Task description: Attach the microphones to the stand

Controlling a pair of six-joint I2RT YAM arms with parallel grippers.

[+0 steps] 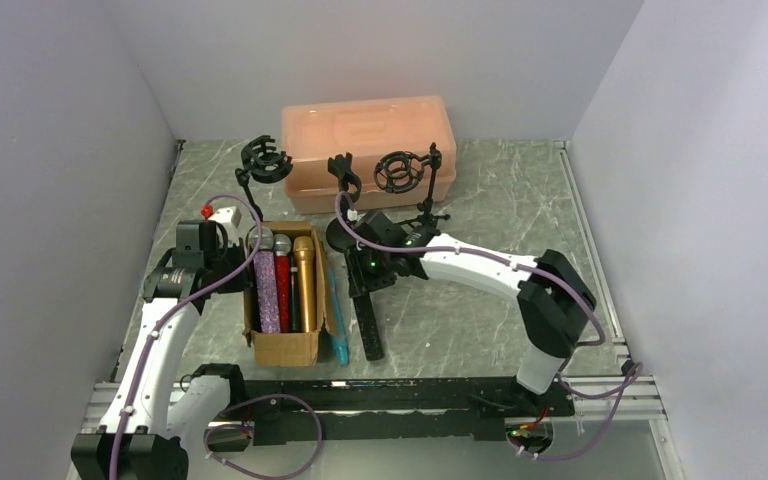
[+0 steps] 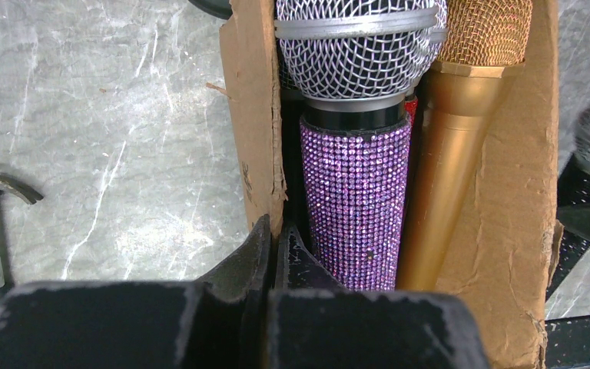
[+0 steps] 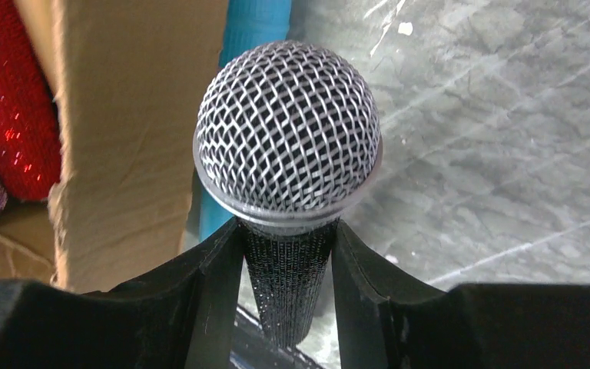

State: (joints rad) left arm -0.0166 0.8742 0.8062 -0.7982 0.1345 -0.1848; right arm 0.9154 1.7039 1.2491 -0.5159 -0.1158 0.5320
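A cardboard box (image 1: 285,347) holds a purple glitter microphone (image 1: 266,290), a red glitter one (image 1: 283,285) and a gold one (image 1: 303,285). My left gripper (image 1: 235,262) is shut on the box's left wall (image 2: 257,115), next to the purple microphone (image 2: 357,200) and the gold one (image 2: 449,154). A teal microphone (image 1: 340,325) lies right of the box. My right gripper (image 1: 370,268) is shut on the black microphone (image 1: 370,325), its fingers (image 3: 215,261) on the neck just under the mesh head (image 3: 288,131). Three black stands with clip mounts (image 1: 265,160) (image 1: 343,172) (image 1: 400,172) stand behind, empty.
A pink lidded plastic container (image 1: 368,145) sits at the back behind the stands. A stand's round base (image 1: 345,235) and tripod legs (image 1: 428,213) are close behind my right gripper. Grey walls close in the left, right and back.
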